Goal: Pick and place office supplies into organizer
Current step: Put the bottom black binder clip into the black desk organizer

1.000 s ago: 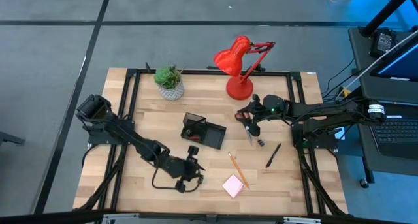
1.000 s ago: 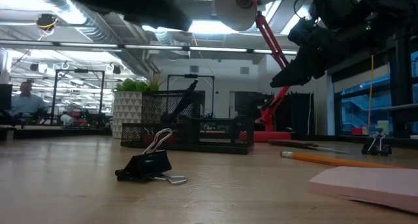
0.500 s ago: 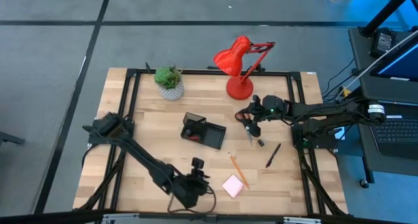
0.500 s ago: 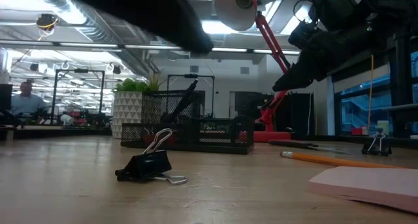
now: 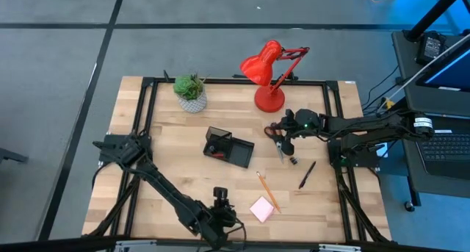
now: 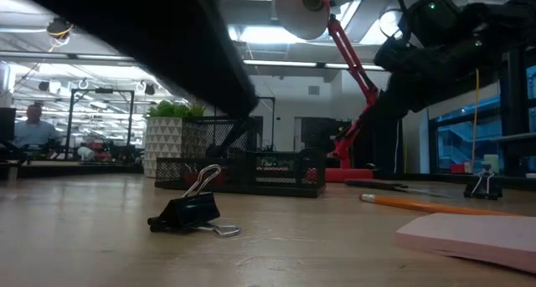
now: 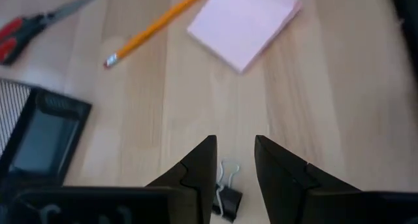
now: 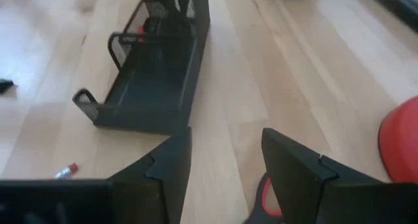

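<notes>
From above, the wooden table (image 5: pixel 169 145) carries the black organizer (image 5: pixel 229 147) near its middle, with a potted plant (image 5: pixel 191 92) and a red desk lamp (image 5: pixel 268 70) along the far edge. The left gripper (image 5: pixel 219 202) hangs over the near edge, just left of the pink sticky-note pad (image 5: pixel 262 208); the orange pencil (image 5: pixel 266 192) lies touching or just beside the pad's far side. The right gripper (image 5: pixel 285 143) hovers over the red-handled scissors (image 5: pixel 277 138) toward the right edge, with a small clip (image 5: pixel 292 161) and a black pen (image 5: pixel 307 174) nearer the right edge.

At table height, a black binder clip (image 6: pixel 189 212) sits in the foreground with nothing gripping it, the organizer behind it, and the pencil and pad to the right. The right arm hangs above the table at the upper right.

The left wrist view looks down past its fingers (image 7: pixel 199 175), which stand apart and empty, directly over the binder clip; the pad, pencil, scissors and an organizer corner show beyond.

The right wrist view shows its fingers (image 8: pixel 171 164) about half open, holding nothing, a red scissor handle between them below. The organizer lies beyond, and the pencil's red eraser (image 8: pixel 65 170) end rests on the wood beside it.
</notes>
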